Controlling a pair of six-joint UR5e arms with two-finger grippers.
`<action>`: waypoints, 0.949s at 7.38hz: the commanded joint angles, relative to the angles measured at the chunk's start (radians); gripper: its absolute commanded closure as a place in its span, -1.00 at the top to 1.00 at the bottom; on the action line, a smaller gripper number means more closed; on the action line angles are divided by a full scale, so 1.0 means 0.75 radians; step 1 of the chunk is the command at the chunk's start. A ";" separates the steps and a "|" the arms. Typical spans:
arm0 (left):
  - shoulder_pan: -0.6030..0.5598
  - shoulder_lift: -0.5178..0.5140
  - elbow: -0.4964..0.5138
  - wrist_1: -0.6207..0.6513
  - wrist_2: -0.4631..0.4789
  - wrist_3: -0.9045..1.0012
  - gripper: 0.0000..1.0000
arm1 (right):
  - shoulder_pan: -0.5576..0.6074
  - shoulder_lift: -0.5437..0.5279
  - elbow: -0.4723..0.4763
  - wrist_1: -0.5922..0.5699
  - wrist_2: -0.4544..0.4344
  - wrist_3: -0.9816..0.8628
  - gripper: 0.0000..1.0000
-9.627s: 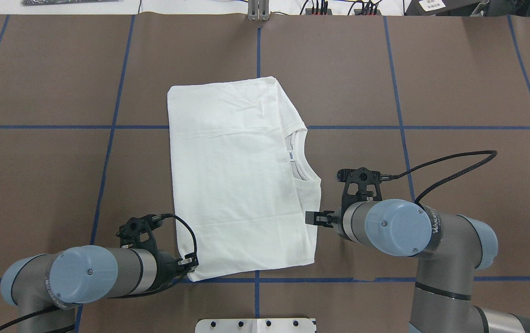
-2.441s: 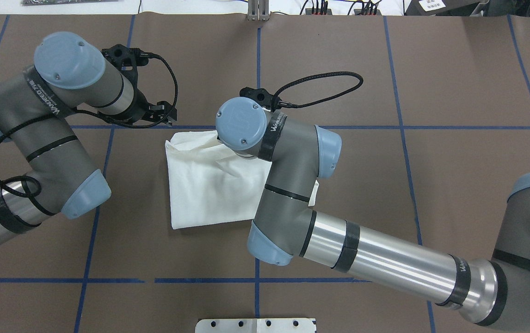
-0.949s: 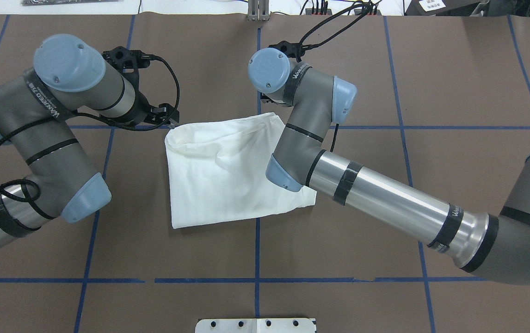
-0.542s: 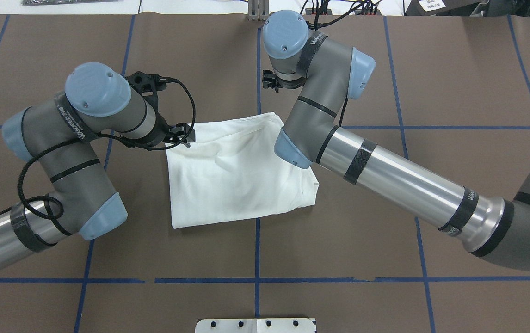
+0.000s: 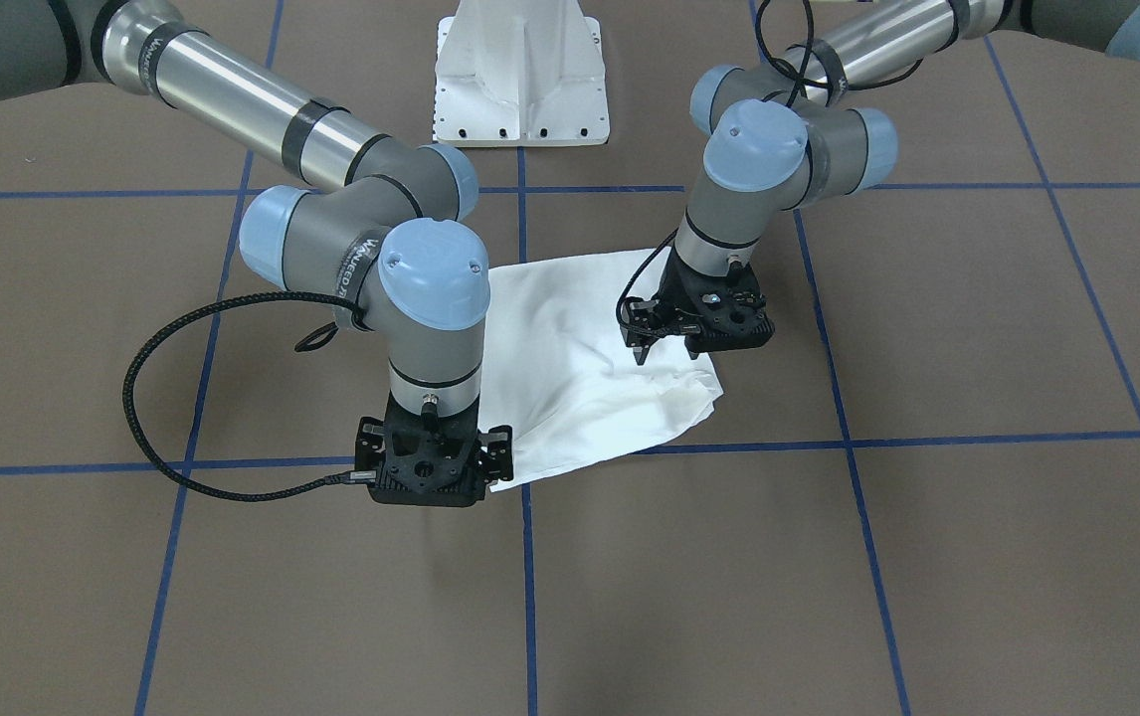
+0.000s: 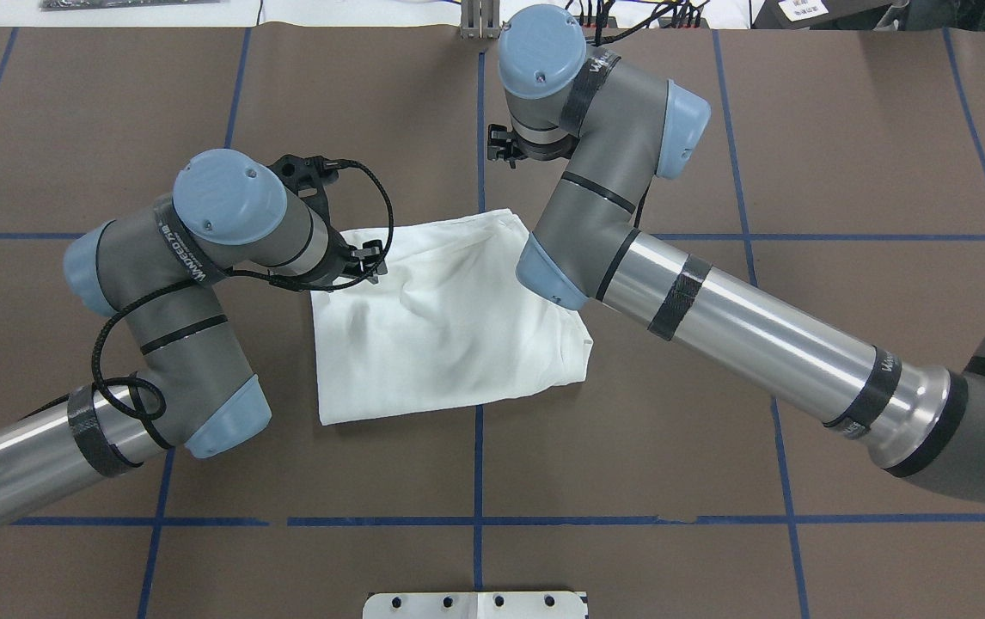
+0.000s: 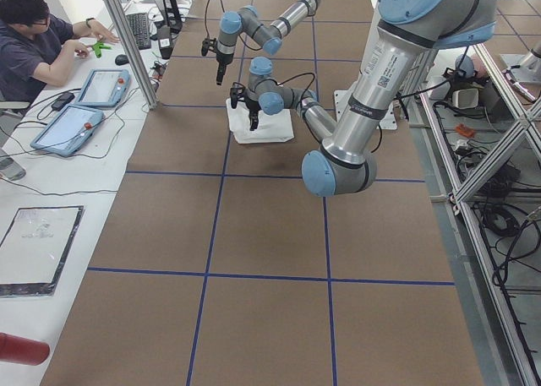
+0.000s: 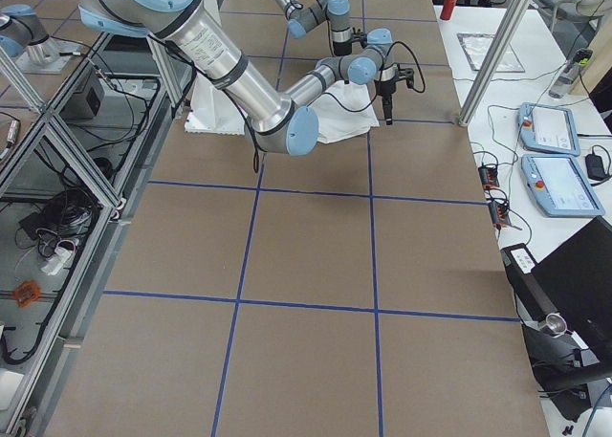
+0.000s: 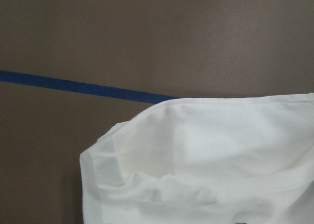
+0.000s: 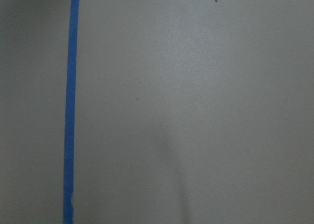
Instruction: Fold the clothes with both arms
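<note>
The white shirt (image 6: 441,344) lies folded on the brown table (image 6: 716,387), in the middle, between my two arms. My left pincer (image 5: 665,350) hangs just over the far left corner of the shirt. Its two fingers are spread apart and hold nothing. My right pincer (image 6: 499,146) hangs over bare table, just past the far right corner of the shirt, not touching it. It is wide open.
</note>
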 commanded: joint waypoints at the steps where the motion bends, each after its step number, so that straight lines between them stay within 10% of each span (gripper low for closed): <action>1: 0.001 0.000 0.033 -0.002 0.035 -0.001 0.20 | -0.004 -0.001 0.004 -0.001 0.000 0.004 1.00; 7: 0.060 -0.053 0.072 -0.004 0.031 0.037 0.22 | -0.006 -0.034 0.028 0.001 0.000 0.004 1.00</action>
